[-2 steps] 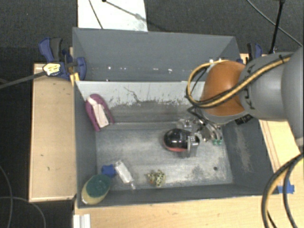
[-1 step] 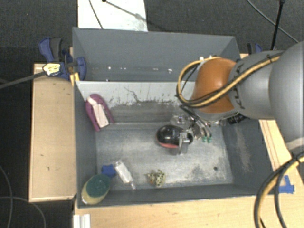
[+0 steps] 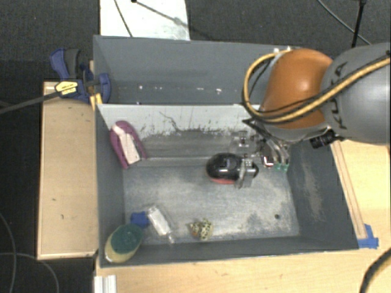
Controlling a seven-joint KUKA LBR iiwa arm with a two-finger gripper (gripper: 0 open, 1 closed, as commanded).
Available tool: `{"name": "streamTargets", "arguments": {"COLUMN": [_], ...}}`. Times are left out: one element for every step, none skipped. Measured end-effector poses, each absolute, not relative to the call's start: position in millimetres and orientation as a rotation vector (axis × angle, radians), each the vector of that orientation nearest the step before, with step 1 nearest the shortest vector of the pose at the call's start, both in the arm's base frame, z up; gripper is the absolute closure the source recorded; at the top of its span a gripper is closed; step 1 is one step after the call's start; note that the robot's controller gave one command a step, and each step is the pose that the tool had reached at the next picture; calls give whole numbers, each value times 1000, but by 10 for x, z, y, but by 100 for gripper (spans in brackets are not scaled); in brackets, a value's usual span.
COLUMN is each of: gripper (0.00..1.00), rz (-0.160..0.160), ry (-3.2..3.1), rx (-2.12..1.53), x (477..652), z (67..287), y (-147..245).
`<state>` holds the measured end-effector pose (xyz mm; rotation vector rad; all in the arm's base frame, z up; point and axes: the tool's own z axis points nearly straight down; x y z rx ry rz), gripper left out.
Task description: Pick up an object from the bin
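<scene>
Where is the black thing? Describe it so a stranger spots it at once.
Look in the grey bin, near the middle of its floor. The black thing lies just left of the gripper. It alone is dark and rounded, with a red underside.

Even, fairly bright light, perhaps from overhead, pale sheen on the back wall of the bin, soft shadow under the arm

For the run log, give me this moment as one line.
gripper low over bin centre | nearest: black rounded object, close beside it | grasp unclear | elsewhere: purple block rear-left, green disc front-left corner
</scene>
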<state>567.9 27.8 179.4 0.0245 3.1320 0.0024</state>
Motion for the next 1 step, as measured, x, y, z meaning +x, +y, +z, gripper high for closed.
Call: {"name": "streamTargets", "arguments": {"gripper": [100], "rz": [-3], "ry": [3128], "rx": [-121], "x": [5429], "z": [3183], "y": [-171]}}
